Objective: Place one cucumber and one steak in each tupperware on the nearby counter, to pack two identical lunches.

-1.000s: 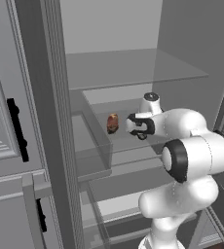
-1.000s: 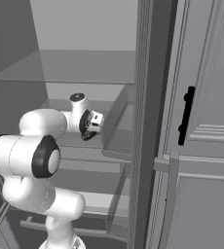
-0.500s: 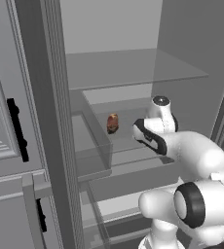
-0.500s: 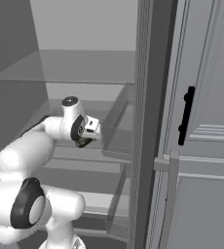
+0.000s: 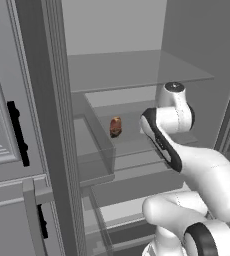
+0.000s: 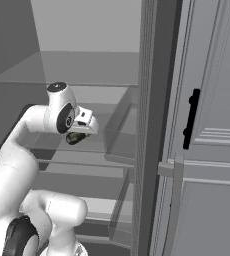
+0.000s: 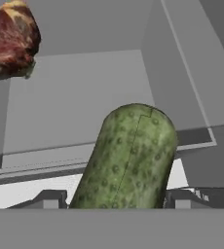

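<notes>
My gripper (image 7: 116, 197) is shut on a bumpy green cucumber (image 7: 128, 158), which sticks out forward between the two finger tips. From the right base view the gripper (image 6: 81, 131) hangs inside the open fridge with the cucumber (image 6: 75, 138) dark beneath it. A red-brown steak (image 5: 115, 126) lies on the fridge shelf by the clear bin wall, left of my wrist. The hand view has the steak (image 7: 11, 41) at upper left, beyond the cucumber's tip and apart from it. The tupperware and the counter are out of view.
Glass shelves (image 5: 132, 67) span the fridge above the hand. A clear bin wall (image 5: 94, 135) stands left of the steak. Grey panelled doors with black handles (image 5: 17, 132) (image 6: 191, 117) flank the opening. The bin floor (image 7: 75, 97) under the cucumber is bare.
The arm has swung round and the wrist has drawn back from the steak, toward the base, with the cucumber still in the gripper. The steak has not moved.
</notes>
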